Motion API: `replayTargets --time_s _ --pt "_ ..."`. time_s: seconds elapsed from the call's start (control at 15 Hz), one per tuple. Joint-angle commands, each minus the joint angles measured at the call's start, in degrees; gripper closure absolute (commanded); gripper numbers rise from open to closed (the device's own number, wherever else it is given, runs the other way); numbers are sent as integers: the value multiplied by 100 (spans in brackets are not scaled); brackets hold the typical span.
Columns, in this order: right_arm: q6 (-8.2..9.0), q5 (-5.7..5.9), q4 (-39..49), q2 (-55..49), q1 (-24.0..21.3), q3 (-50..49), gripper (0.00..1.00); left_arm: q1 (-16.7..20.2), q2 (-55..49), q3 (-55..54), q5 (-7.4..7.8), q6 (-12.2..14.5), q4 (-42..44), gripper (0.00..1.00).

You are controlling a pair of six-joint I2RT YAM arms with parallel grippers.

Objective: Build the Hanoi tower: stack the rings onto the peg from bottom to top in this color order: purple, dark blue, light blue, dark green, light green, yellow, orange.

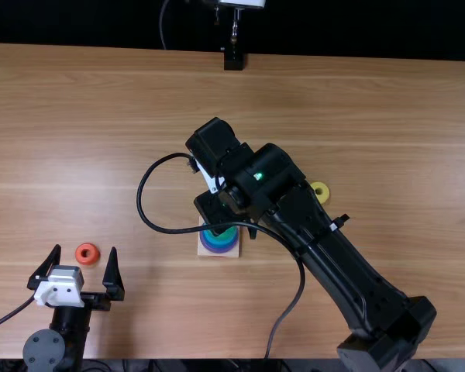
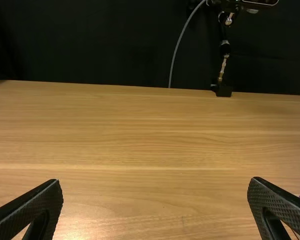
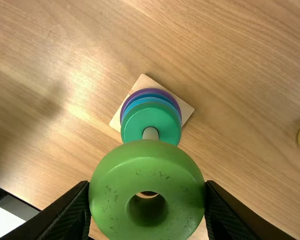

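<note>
My right gripper (image 1: 221,211) is above the wooden base (image 1: 231,253) in the top view. In the right wrist view my right gripper (image 3: 147,187) is shut on the light green ring (image 3: 112,200), held over the peg (image 3: 150,133). The dark green ring (image 3: 137,121) tops the stack around the peg, with blue rings and the purple ring (image 3: 174,102) under it. The orange ring (image 1: 87,253) lies between the fingertips of my open left gripper (image 1: 85,249) as seen from above. The left wrist view shows my left gripper (image 2: 155,181) wide apart. The yellow ring (image 1: 320,192) lies beside the right arm.
The right arm (image 1: 333,263) stretches diagonally over the table (image 1: 403,155), its cable looping left of the stack. A black stand (image 1: 233,60) is at the far edge.
</note>
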Motion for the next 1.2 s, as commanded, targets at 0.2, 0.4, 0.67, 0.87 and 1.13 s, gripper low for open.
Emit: replayTargets --time_s 0.2,0.4,0.67,0.87,1.13 --pt "49 9 13 137 -61 -33 100 44 -62 -43 83 12 -209 0" --pt "49 19 13 217 -52 -16 6 44 -62 -43 83 12 -209 0" --pt "49 19 34 208 -52 -7 0 44 -62 -43 83 12 -209 0" --pt "49 30 150 217 -70 134 0 44 -62 -43 83 12 -209 0" --pt "49 51 1047 199 -905 99 0 44 -62 -43 83 12 -209 0"
